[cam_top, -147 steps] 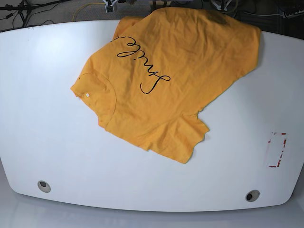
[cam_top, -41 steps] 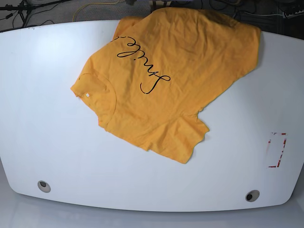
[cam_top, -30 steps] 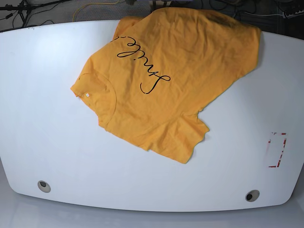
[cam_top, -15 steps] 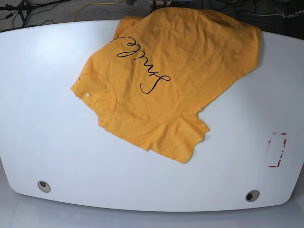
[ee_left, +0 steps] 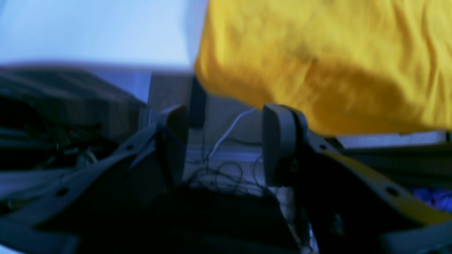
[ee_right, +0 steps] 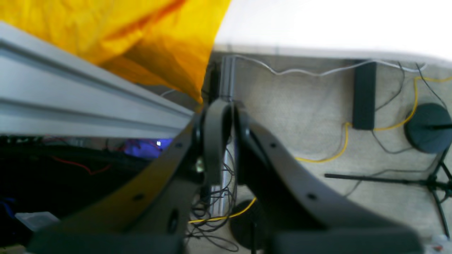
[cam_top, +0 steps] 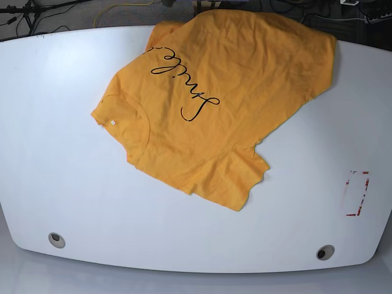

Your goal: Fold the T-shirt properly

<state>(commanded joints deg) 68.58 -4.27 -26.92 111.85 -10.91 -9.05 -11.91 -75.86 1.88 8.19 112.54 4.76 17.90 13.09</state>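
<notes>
The mustard orange-yellow cotton T-shirt [cam_top: 214,104] with black cursive script is lying mostly flat on the white oval tabletop [cam_top: 73,184], skewed diagonally across the far middle. Collar with its little white neck label [cam_top: 113,122] points left, one short sleeve [cam_top: 236,180] reaches toward the near side, and the hem spills over the far edge.

Only a bit of one gripper shows in the base view, at the top right edge. The left gripper [ee_left: 222,141] is beyond that far edge with its fingers spread apart and nothing between them, overhanging shirt fabric just above. The right gripper [ee_right: 226,141] has its fingers pressed together, empty, beside a silver aluminium rail [ee_right: 70,102]. Behind it are tangled cables, a yellow cord [ee_right: 335,151] and a black round stand base [ee_right: 429,127] on the floor.

There's a red-and-white marker [cam_top: 357,193] at the tabletop's right side, well apart from the shirt.
</notes>
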